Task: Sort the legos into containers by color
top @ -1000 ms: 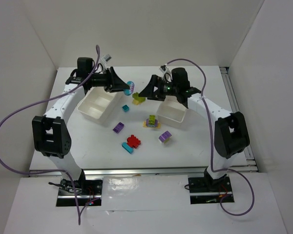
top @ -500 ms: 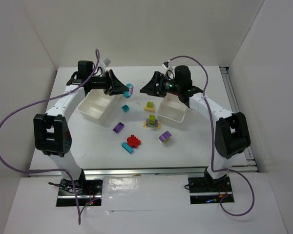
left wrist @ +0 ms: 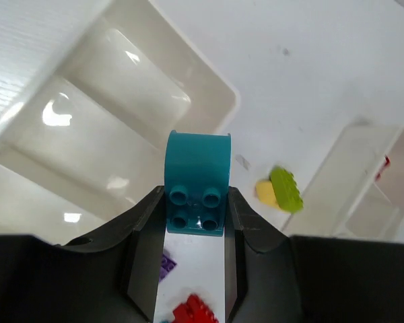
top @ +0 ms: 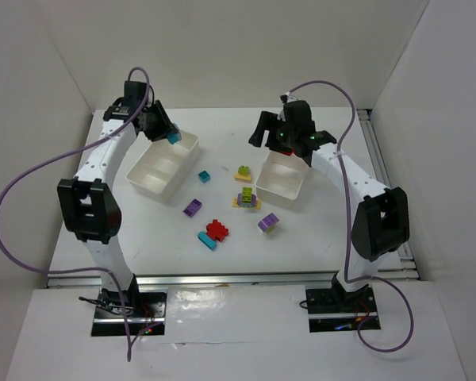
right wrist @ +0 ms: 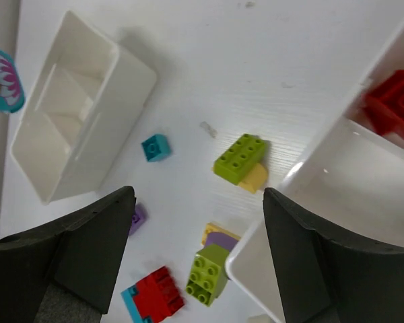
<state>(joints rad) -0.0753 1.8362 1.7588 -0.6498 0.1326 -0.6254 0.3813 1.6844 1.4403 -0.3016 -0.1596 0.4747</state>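
Left container [top: 153,189], at ten o'clock of the loose legos [top: 216,229], looks bare, and the right container [top: 274,193], at two o'clock, shows one red brick [right wrist: 390,108], so I'd say sorting has barely begun. The left gripper [left wrist: 196,208] clamps a cyan brick [left wrist: 197,182] over its tray's far corner; the right gripper [right wrist: 198,195] hangs wide and empty. A second ago that cyan brick hung out past the tray's three o'clock side and the right gripper carried the lime-and-yellow piece [right wrist: 241,160], which now lies at twelve o'clock of the pile.
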